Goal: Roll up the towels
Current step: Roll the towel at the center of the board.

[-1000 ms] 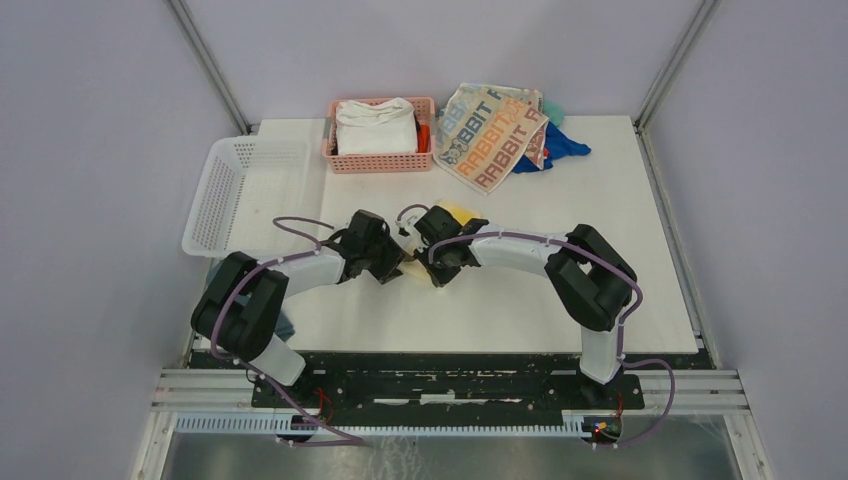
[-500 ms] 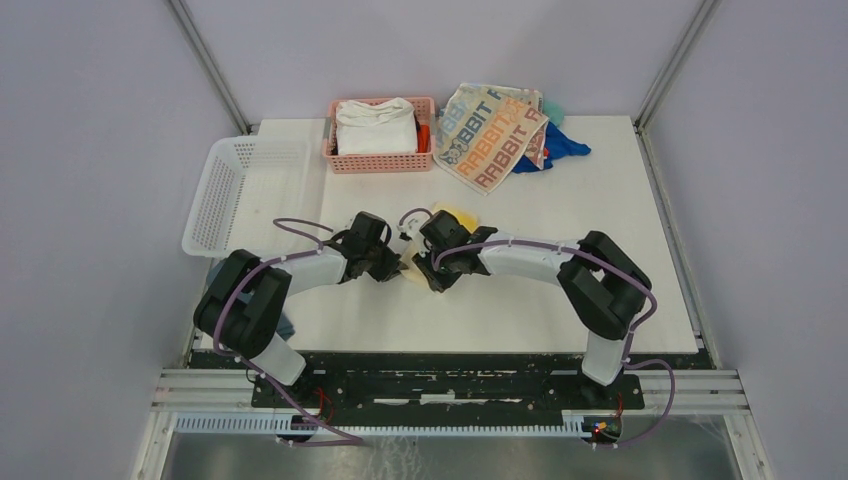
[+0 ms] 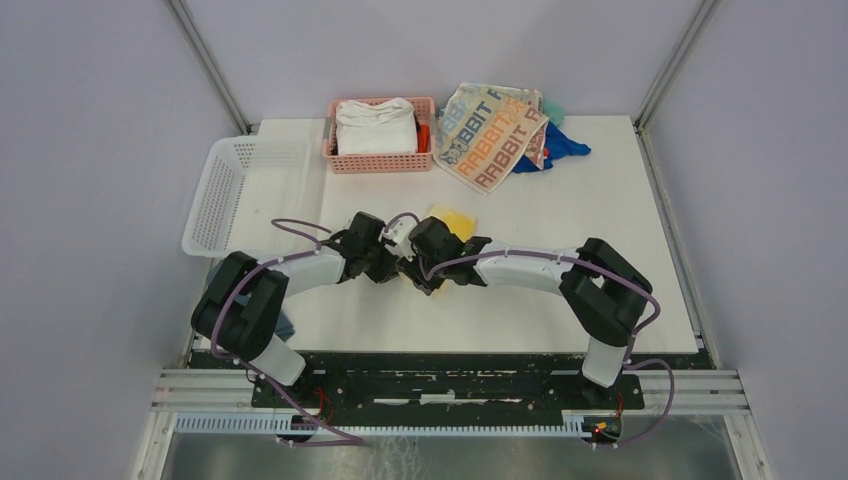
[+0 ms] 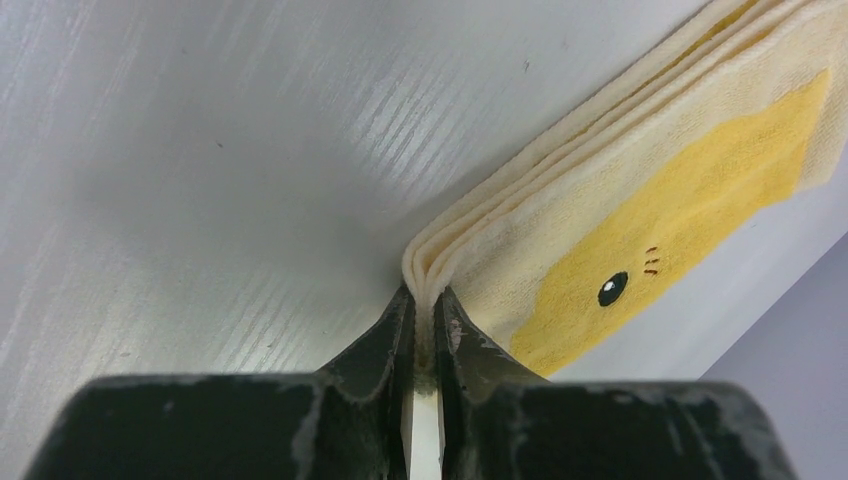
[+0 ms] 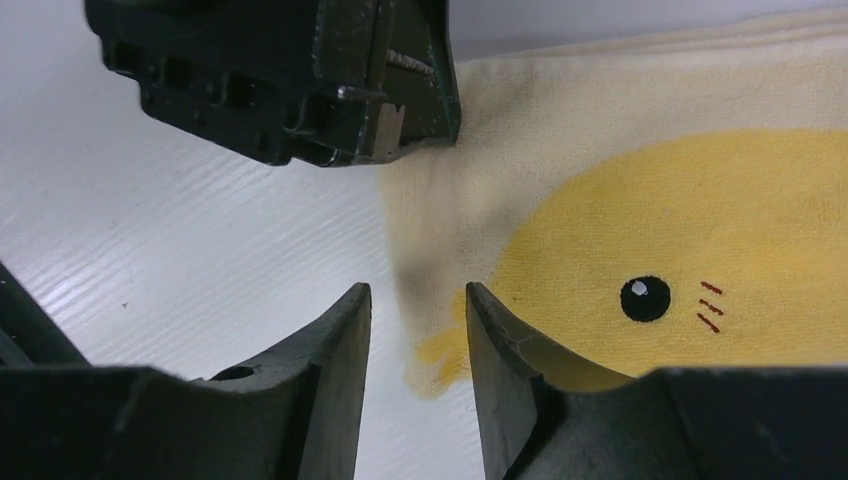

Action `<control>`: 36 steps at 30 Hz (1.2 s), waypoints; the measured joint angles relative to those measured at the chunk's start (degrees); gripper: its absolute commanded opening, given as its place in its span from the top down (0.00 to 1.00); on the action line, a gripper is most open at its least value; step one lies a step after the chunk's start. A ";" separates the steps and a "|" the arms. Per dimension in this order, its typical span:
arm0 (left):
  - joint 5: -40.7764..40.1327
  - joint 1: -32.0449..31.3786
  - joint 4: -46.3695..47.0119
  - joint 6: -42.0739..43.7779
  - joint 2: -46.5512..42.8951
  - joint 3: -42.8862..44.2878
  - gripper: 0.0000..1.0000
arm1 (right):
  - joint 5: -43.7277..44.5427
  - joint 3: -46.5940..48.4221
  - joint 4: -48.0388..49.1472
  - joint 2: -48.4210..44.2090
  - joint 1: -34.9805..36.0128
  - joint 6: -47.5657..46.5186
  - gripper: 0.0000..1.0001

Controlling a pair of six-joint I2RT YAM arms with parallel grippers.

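A cream towel with a yellow chick face (image 3: 451,217) lies folded at mid-table, mostly hidden under the two wrists. In the left wrist view my left gripper (image 4: 425,305) is shut on the towel's (image 4: 640,190) layered folded edge. In the right wrist view my right gripper (image 5: 418,300) is open just above the near corner of the towel (image 5: 650,200), facing the left gripper (image 5: 300,80). From above, the left gripper (image 3: 393,268) and right gripper (image 3: 418,278) nearly touch. The beige RABBIT towel (image 3: 490,135) lies flat at the back.
A pink basket (image 3: 380,162) holding a thick white folded cloth (image 3: 376,125) stands at the back. A white mesh basket (image 3: 245,190) sits at the left edge. A blue cloth (image 3: 562,148) lies under the RABBIT towel at the back right.
My right gripper has moved left and closed in on the left gripper at the towel's corner. The left gripper has closed on the towel and shifted only slightly.
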 measured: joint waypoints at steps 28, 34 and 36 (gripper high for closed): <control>0.13 1.66 -0.50 -3.28 -3.15 -2.71 0.68 | 0.68 -4.28 1.75 1.40 0.68 -1.53 0.99; -0.66 3.72 -0.66 -3.21 -9.66 -5.62 0.47 | -13.84 -2.38 -1.68 1.42 -4.17 1.88 0.99; -0.87 4.72 -0.57 -3.17 -11.96 -6.84 0.43 | -19.21 -1.70 -1.68 1.55 -6.54 3.72 0.99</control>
